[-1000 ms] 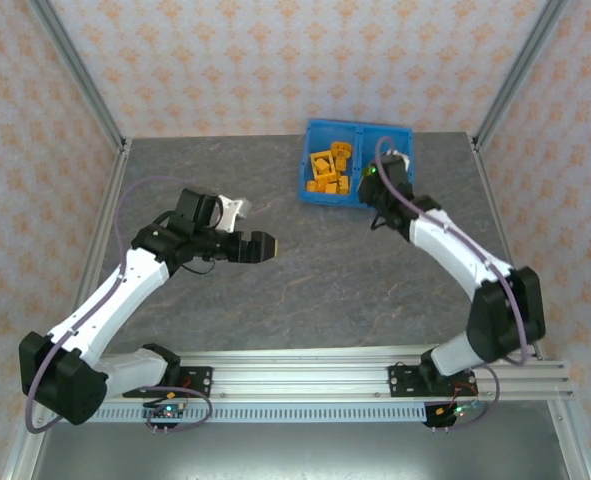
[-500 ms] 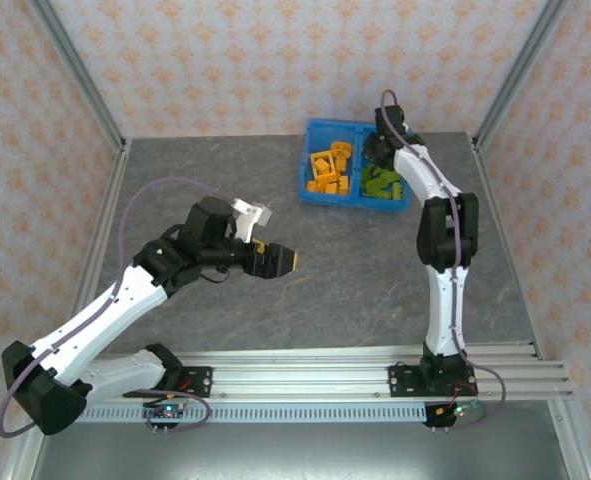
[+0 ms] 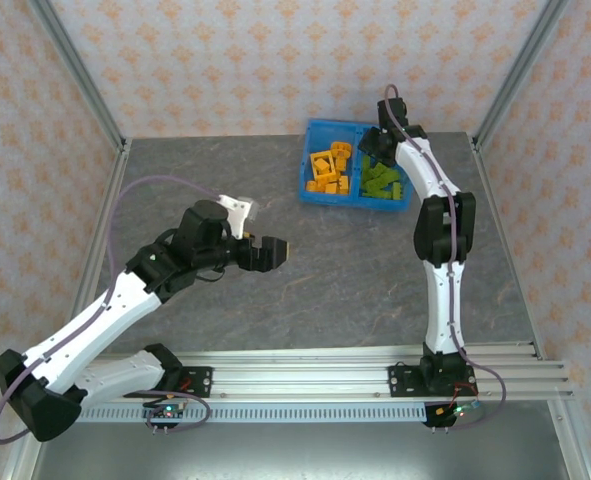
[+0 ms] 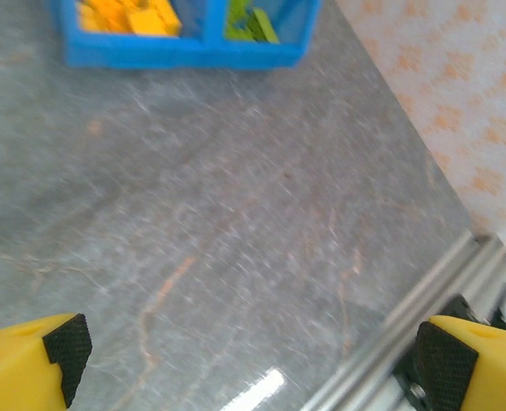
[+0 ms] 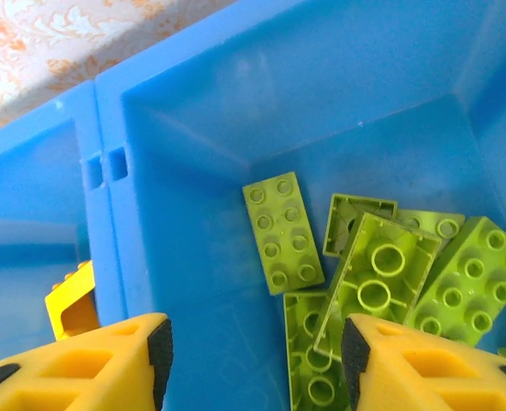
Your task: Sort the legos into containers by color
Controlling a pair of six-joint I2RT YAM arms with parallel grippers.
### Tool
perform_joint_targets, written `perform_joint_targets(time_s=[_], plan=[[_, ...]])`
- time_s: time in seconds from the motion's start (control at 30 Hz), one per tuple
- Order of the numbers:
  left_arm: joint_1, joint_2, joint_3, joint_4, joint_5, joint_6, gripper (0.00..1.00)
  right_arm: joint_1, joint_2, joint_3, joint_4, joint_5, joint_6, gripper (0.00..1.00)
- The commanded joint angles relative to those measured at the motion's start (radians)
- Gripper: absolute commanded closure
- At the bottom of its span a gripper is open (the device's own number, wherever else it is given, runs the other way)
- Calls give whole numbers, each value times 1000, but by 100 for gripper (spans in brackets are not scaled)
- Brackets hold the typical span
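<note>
Right wrist view: the right gripper, fingers spread apart, hangs over the right compartment of the blue bin, with the lime green legos loose between and just ahead of the fingertips. One orange lego lies beyond the divider, outboard of the finger at frame left. Left wrist view: the left gripper, fingers spread wide, hovers over the table, the bin well ahead of the fingertips.

L wrist view blurry; blue bin cut off at top. Orange lego partly hidden by divider.
</note>
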Motion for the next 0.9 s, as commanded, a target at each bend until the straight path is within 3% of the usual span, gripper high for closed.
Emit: perform_joint_targets(time_s=[0.0, 0.07, 0.23, 0.43, 0.53, 0.67, 0.77, 0.87], plan=[[-9, -57, -47, 57, -293, -13, 0, -1, -135, -47, -45, -37, -23, 44], [-9, -89, -86, 70, -445, -16, 0, 5, -194, -168, -10, -50, -27, 44], [-7, -155, -221, 136, -817, 51, 0, 5, -552, -697, 282, -5, -23, 38], [3, -171, -387, 228, -1085, 171, 0, 16, -1037, -1181, 402, 113, -163, 25], [5, -147, -421, 204, -1173, 162, 0, 22, -1268, -1376, 449, 227, -273, 15], [13, -150, -490, 292, -1248, 220, 0, 21, -1426, -1597, 626, 485, -327, 7], [64, -164, -528, 374, -1182, 271, 0, 21, -1387, -1745, 880, 593, -388, 3], [127, -173, -610, 568, -1107, 361, 0, 20, -1198, -1752, 1008, 607, -427, 1]])
